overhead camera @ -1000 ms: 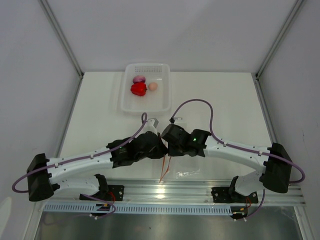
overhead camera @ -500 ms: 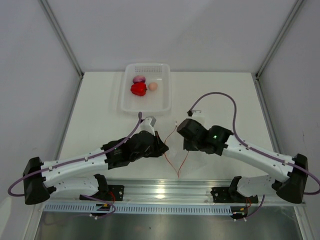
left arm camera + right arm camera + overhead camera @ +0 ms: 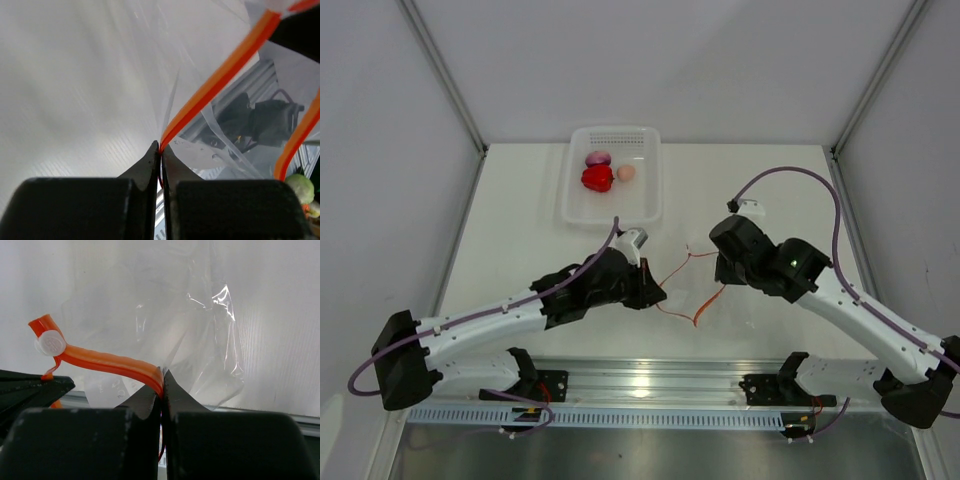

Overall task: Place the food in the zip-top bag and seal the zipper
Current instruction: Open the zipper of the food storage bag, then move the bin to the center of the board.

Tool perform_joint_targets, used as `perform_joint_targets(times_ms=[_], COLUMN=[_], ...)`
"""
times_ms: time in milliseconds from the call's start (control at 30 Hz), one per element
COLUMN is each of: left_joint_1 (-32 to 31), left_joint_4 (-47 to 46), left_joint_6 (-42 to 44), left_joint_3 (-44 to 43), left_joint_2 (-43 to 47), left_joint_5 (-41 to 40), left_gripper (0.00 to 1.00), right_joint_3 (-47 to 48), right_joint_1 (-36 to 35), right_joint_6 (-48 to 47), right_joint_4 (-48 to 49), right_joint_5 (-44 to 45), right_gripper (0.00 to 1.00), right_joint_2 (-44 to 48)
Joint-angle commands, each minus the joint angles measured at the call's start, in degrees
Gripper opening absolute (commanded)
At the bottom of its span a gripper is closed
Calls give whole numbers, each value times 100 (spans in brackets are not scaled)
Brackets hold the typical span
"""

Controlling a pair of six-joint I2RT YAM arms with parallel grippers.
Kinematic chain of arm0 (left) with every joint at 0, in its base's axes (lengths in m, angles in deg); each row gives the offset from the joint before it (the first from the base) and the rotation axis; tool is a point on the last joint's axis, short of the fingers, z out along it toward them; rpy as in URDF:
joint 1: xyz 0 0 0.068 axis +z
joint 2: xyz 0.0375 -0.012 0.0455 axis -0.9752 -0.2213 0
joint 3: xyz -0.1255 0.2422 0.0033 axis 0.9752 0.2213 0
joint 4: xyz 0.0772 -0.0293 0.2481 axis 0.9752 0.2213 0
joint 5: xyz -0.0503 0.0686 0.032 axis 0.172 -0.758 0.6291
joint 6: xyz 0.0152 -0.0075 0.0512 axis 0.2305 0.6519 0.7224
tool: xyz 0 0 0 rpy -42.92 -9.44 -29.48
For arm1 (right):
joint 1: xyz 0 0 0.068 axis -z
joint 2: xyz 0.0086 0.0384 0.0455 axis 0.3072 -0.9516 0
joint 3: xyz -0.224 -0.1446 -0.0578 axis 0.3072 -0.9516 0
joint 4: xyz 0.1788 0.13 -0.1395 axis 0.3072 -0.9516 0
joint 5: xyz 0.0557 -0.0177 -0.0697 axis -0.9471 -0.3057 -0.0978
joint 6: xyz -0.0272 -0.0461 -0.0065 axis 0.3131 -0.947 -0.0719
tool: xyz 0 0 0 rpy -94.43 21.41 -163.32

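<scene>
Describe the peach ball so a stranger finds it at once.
Find the white tray at the far edge of the table. In its far half, the peach ball lies to the right of the red pepper and the purple lump. It is the smallest and palest of the three.

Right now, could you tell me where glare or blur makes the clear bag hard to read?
Right wrist: sharp glints on the creased zip-top bag, otherwise legible. Top external: its film nearly vanishes against the white table; only the zipper stands out. Left wrist: everything beyond the zipper is soft.
</scene>
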Motion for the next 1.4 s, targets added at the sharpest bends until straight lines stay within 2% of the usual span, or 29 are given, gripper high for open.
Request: perform_joint_targets(times_ms=[0, 33, 100, 133, 200, 333, 400, 433, 467, 567, 733, 833, 933, 1067, 1233, 1333, 1367], left_joint_1=[36, 36, 36, 36, 36, 36, 36, 36, 36, 36, 62, 176, 570, 1283, 1740, 2013, 2109], left_joint_4=[-274, -292, -397, -415, -380, -388, -476, -546, -608, -757, -574, -355, 76, 806, 430, 192, 113], left_joint_6=[707, 743, 874, 927, 1085, 1367, 1437, 1464, 1473, 1420, 1209, 1498, 1648, 2017, 2623, 2895, 2992], left_joint_3=[-306, -271, -218, -201, -200, -306, -297, -254, -210, -78, -24, -252, -848, -1737, -2282, -2801, -3263], left_joint_2=[-70, -35, 193, 263, 517, 773, 870, 975, 1028, 1283, 1661, 1714, 1390, 426, -543, -1360, -1579], left_joint_5=[637, 646, 629, 594, 427, 295, 252, 251, 234, 128, -731, -865, -804, -926, -1559, -1568, -1734], left_gripper=[6, 15, 22, 33, 41, 74, 85, 96, 100, 100, 99, 99, 99, 100, 100, 100, 100], right_joint_3=[43, 17, 8, 17, 8, 8, 17, 17, 17, -44, -220, -177, -10, 403, 737, 843, 887], right_joint_1=[232, 320, 540, 593, 769, 848, 848, 848, 848, 840, 849, 866, 1058, 1366, 1858, 2122, 2253], right_joint_6=[-277, -365, -435, -488, -532, -541, -524, -532, -524, -506, -392, -365, -453, -716, -1190, -1410, -1455], right_joint_4=[223, 276, 399, 426, 487, 532, 558, 575, 567, 584, 707, 707, 716, 716, 935, 1103, 1146], right_joint_5=[-148, -340, -465, -543, -632, -755, -799, -816, -817, -764, -790, -755, -869, -1097, -1545, -1792, -1888], right_gripper=[0, 0, 0, 0, 0, 0, 0, 0, 0, 0, 0, 0, 0, 0, 0, 0, 0], right_joint_2=[-147, -164, -191, -191, -208, -270, -296, -305, -297, -305, -331, -436, -595, -981, -1386, -1649, -1772])
